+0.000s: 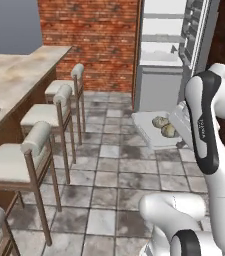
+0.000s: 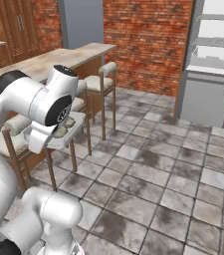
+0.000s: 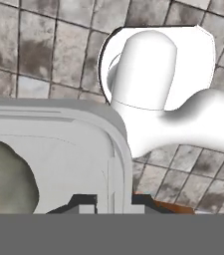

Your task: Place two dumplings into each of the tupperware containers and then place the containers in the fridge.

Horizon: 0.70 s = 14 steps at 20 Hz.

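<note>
A pale tupperware container (image 1: 149, 131) hangs level above the tiled floor, a short way in front of the fridge (image 1: 160, 55). Two tan dumplings (image 1: 159, 121) (image 1: 169, 130) lie in it. My gripper (image 3: 113, 203) is shut on the container's rim (image 3: 117, 149), one dark finger tip (image 3: 83, 201) inside the wall and the other outside. In the hand view a dumpling (image 3: 6, 177) lies at the lower left, inside the tray. From the right base view the container (image 2: 69, 135) peeks out behind my wrist. The fridge (image 2: 210, 55) stands open, showing white shelves.
A row of bar stools (image 1: 59, 107) lines the long stone counter (image 1: 19, 70) on the left. A brick wall (image 1: 101, 35) closes the back. The fridge door (image 1: 200, 30) stands open to the right of the shelves. Tiled floor (image 2: 153, 174) lies between me and the fridge.
</note>
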### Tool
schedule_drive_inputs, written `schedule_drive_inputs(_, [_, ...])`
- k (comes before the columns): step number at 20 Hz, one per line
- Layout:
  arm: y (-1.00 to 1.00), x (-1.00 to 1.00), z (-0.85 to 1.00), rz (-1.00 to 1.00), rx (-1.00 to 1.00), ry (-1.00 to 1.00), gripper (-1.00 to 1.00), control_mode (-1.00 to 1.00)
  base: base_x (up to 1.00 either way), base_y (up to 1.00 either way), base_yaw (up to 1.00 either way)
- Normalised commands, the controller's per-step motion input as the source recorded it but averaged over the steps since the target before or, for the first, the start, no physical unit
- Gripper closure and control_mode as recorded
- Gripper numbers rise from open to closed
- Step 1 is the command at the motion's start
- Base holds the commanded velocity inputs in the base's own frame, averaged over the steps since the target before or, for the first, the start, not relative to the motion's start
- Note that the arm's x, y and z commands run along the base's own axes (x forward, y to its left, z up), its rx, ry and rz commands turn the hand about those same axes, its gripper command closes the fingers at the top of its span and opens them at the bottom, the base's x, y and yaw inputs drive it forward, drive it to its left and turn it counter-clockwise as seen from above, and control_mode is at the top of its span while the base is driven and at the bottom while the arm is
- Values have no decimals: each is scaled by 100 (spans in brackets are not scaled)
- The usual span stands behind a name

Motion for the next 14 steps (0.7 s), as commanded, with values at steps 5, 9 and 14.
schedule_drive_inputs(5, [0, 0, 0, 0, 0, 0, 100, 100, 65, -48, -37])
schedule_drive_inputs(9, [0, 0, 0, 0, 0, 0, 100, 100, 84, -14, -38])
schedule_drive_inputs(14, [0, 0, 0, 0, 0, 0, 100, 100, 99, 0, -22])
